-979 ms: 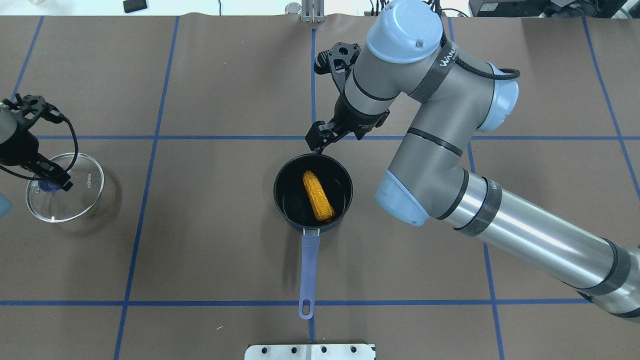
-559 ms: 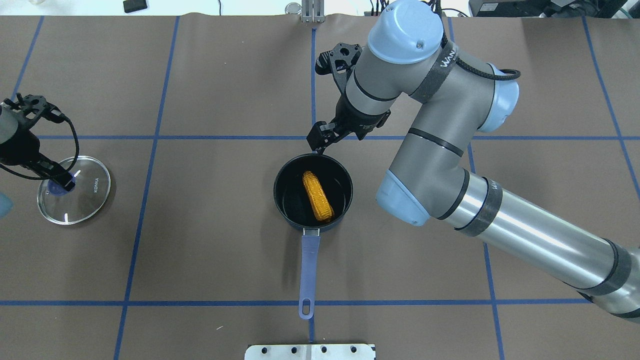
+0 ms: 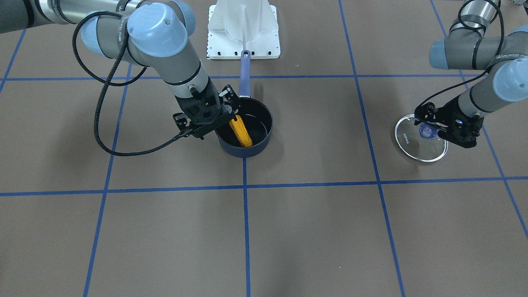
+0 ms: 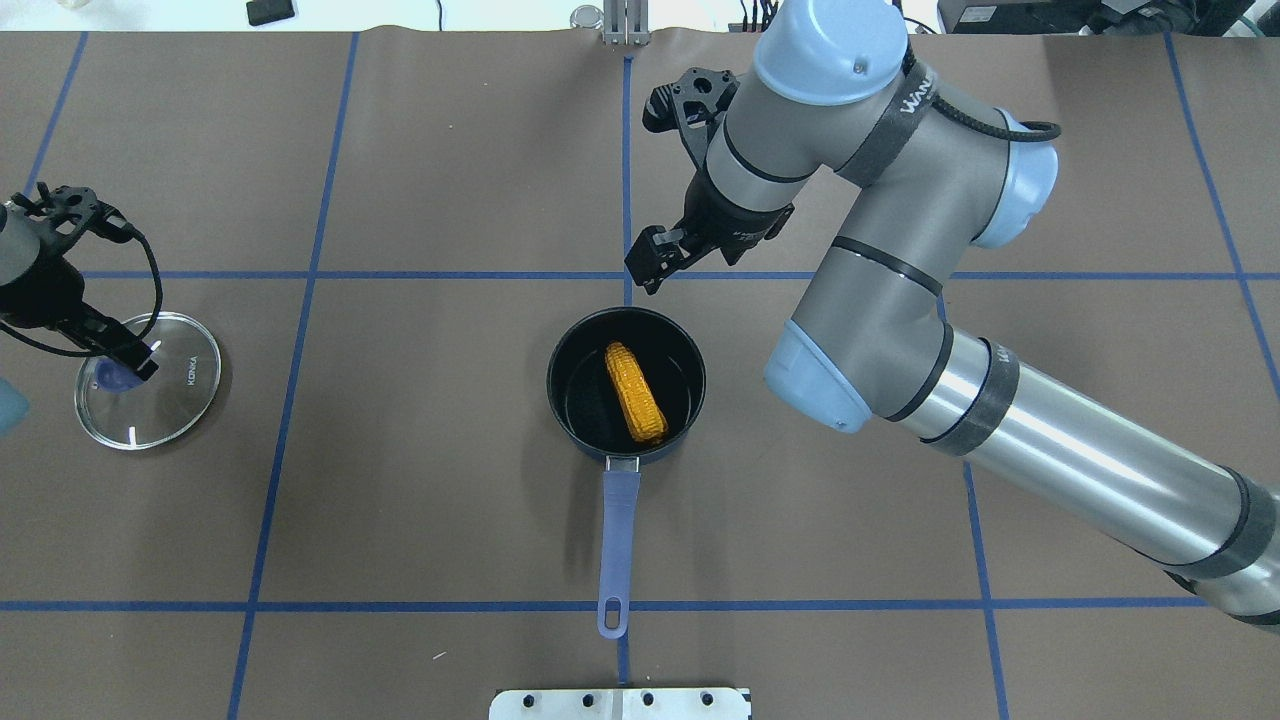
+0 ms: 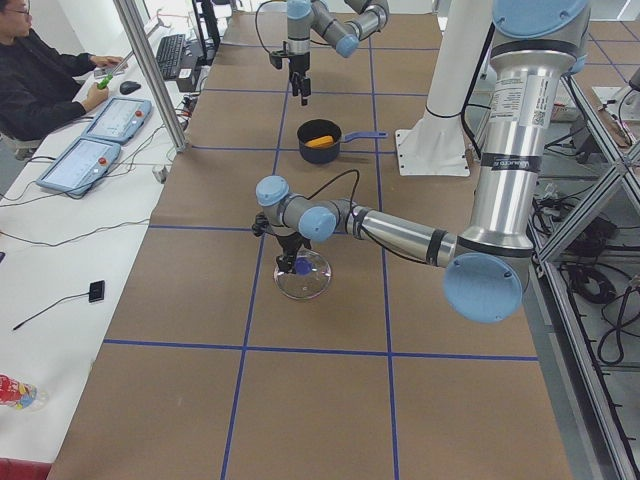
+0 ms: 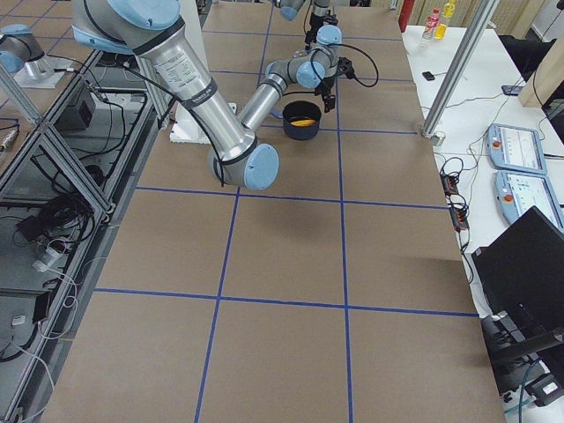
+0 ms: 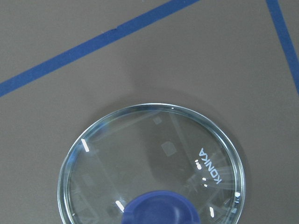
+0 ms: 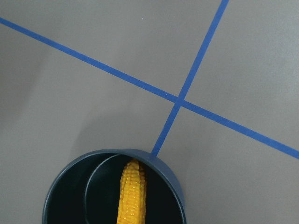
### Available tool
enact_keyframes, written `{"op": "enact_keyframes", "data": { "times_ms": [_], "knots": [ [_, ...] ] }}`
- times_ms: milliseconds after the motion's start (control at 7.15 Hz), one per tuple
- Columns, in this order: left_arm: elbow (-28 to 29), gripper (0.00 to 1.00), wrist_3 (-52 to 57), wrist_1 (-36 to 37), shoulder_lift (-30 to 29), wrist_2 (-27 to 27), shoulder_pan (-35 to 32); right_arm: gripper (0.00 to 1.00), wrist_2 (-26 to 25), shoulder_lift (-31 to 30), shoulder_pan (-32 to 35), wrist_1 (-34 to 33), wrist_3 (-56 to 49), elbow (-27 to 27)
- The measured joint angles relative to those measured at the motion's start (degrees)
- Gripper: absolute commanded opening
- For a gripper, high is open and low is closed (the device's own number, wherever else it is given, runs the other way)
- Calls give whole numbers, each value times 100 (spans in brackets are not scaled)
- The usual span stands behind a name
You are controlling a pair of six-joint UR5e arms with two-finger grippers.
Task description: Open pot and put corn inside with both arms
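Close to the robot's side of the table [image 4: 400, 480], the long blue handle [image 4: 620, 520] of the pot [image 4: 585, 420] sticks out toward the robot. A bit further in sits the pot itself, with no cover on it. The corn [image 4: 636, 393] lies inside on the black bottom, reaching from near the close wall to near the far wall. So the job looks done, or very nearly.

Off to the left, well apart from the pot, the glass lid [image 4: 170, 400] rests flat on the table. The left gripper [image 4: 135, 362] is right down at its blue knob [image 4: 108, 377]. I cannot tell if it is squeezing the knob or is loose around it. If it is holding on and goes up or sideways, the lid comes too. Then the lid could slide, drop and crack.

Furthest away, just past the pot's far rim, hangs the right gripper [image 4: 650, 268]. It holds nothing, and its fingers look spread apart. It is near that rim but not touching it. If the big right arm [image 4: 900, 330] swings home too low, the gripper could bump the rim or the handle. Then the pot could spin or tip, and the corn could roll out.
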Motion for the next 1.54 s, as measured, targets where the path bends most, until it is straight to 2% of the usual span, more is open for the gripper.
{"op": "enact_keyframes", "data": {
  "times_ms": [420,839,1259,1538],
  "knots": [
    [-22,99,13,51,-121,-56,-751,100,240,-804,669,1,-60,686],
    [38,99,39,117,-95,-55,-1323,100,-166,-1560,1200,10,-163,1014],
    [216,99,874,301,-52,-57,-1762,100,-112,-2363,1868,-34,-230,1130],
    [318,99,1112,417,3,-52,-1960,100,136,-2959,2459,-40,-554,1100]
  ]
}}
